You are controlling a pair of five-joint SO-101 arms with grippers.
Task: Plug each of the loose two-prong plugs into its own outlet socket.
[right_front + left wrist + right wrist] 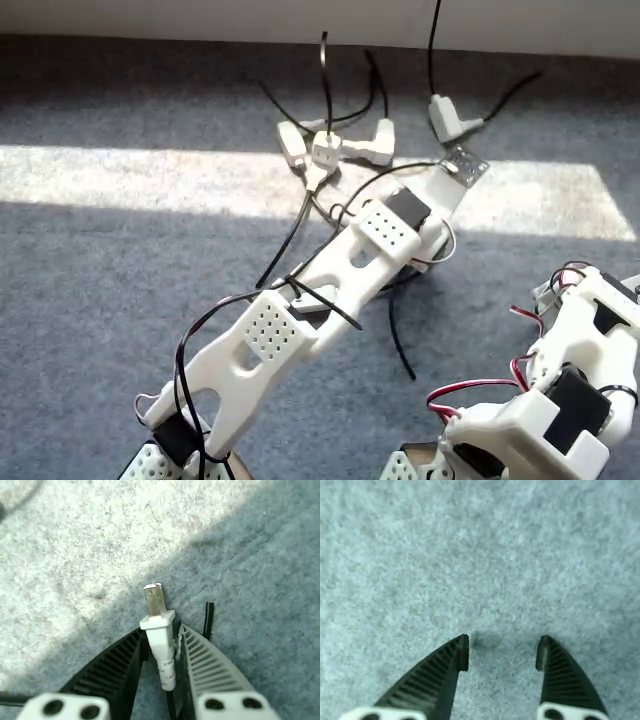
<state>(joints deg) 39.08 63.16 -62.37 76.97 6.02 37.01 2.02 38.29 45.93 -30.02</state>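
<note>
The left hand is gripping a white two-prong plug by its body, with the brass prongs pointing out over the grey carpeted tabletop. The right hand is hanging open above bare carpet. The step in hand looks like grasping the plug. Next, the prongs need lining up squarely with a white outlet socket.

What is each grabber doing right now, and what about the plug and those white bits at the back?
left gripper: shut on the plug.
plug: held between the fingers, prongs bare and pointing away, not in any socket.
right gripper: open, holding nothing.
bunch of white connectors: lying loose together; too small to tell if any are joined.
lone white connector: lying apart from the bunch, not held.
</note>
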